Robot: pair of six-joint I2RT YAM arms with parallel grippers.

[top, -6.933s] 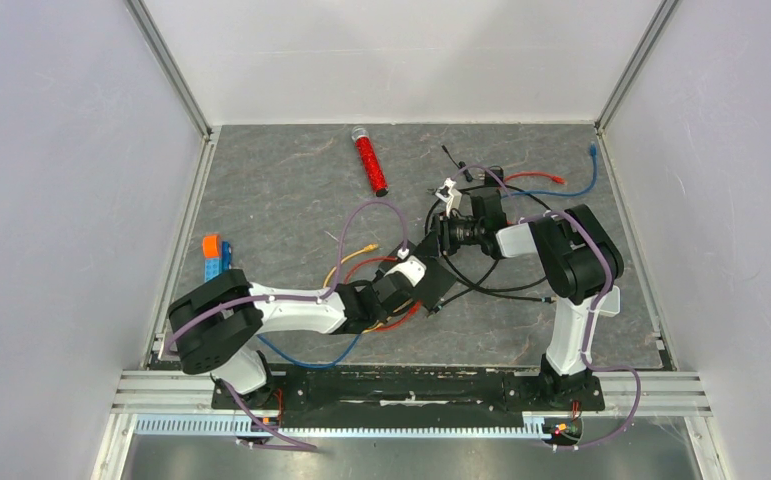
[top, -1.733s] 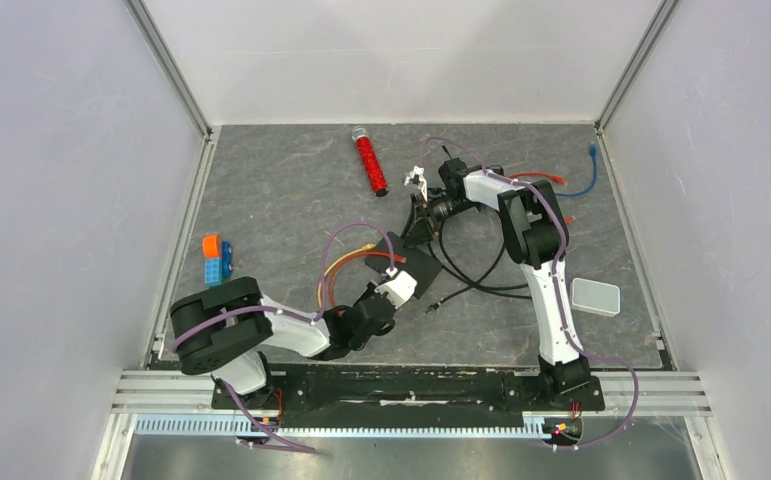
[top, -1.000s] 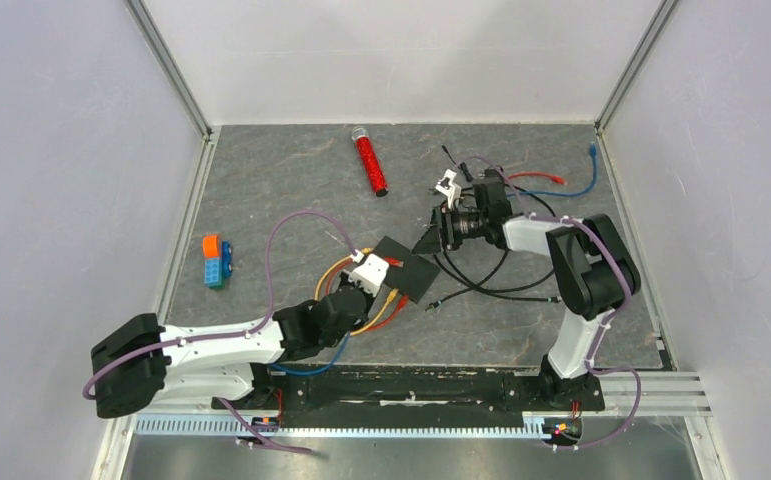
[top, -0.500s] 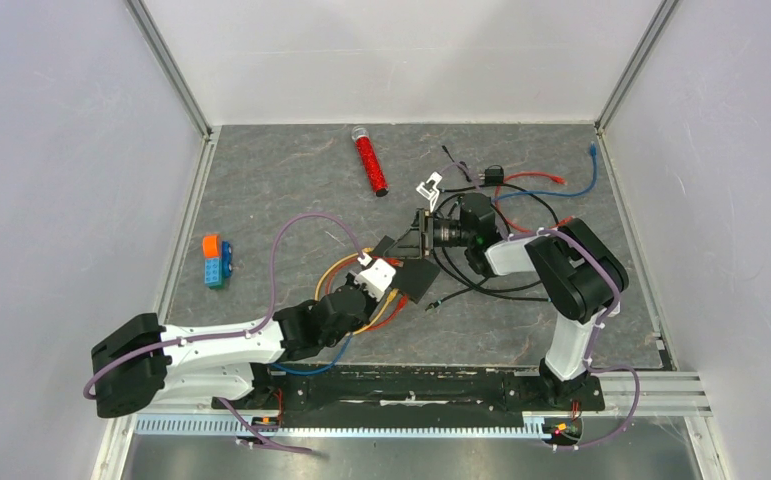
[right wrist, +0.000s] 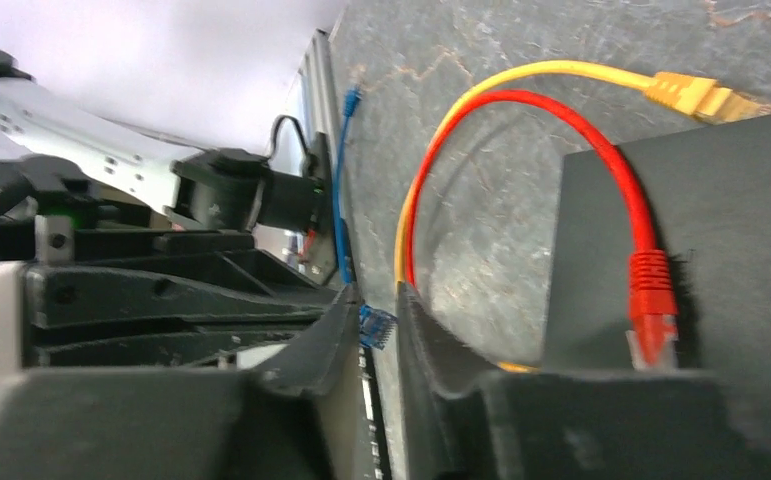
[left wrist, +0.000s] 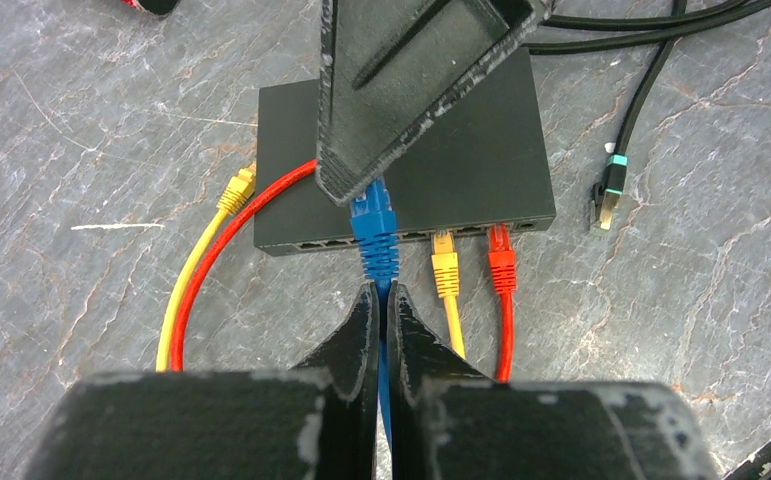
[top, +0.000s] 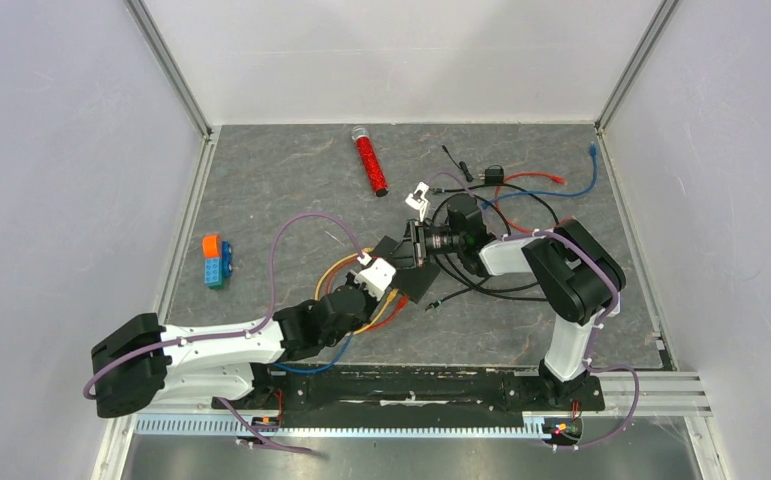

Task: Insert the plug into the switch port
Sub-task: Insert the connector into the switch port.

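Observation:
The black switch [left wrist: 461, 150] lies flat, its row of ports [left wrist: 311, 243] facing my left wrist camera. A blue plug [left wrist: 374, 225] is held in the air above the switch, its tip hidden under a finger [left wrist: 401, 80] of my right gripper. My left gripper [left wrist: 381, 292] is shut on the blue cable just behind the plug. In the right wrist view, my right gripper [right wrist: 376, 292] has its fingers closed round the blue plug [right wrist: 376, 327]. From above, both grippers meet at the switch [top: 423, 283], the left [top: 386, 268] and the right [top: 413, 245].
A yellow plug [left wrist: 444, 262] and a red plug [left wrist: 501, 258] sit in ports right of the blue one. Yellow and red cables [left wrist: 196, 270] loop left. A black cable with a teal-banded plug [left wrist: 609, 192] lies right. A red tube [top: 369, 162] and toy block [top: 215, 260] lie apart.
My right gripper has swung left to the switch and narrowed its jaws onto the blue plug. My left gripper has kept its hold on the blue cable, rising and turning.

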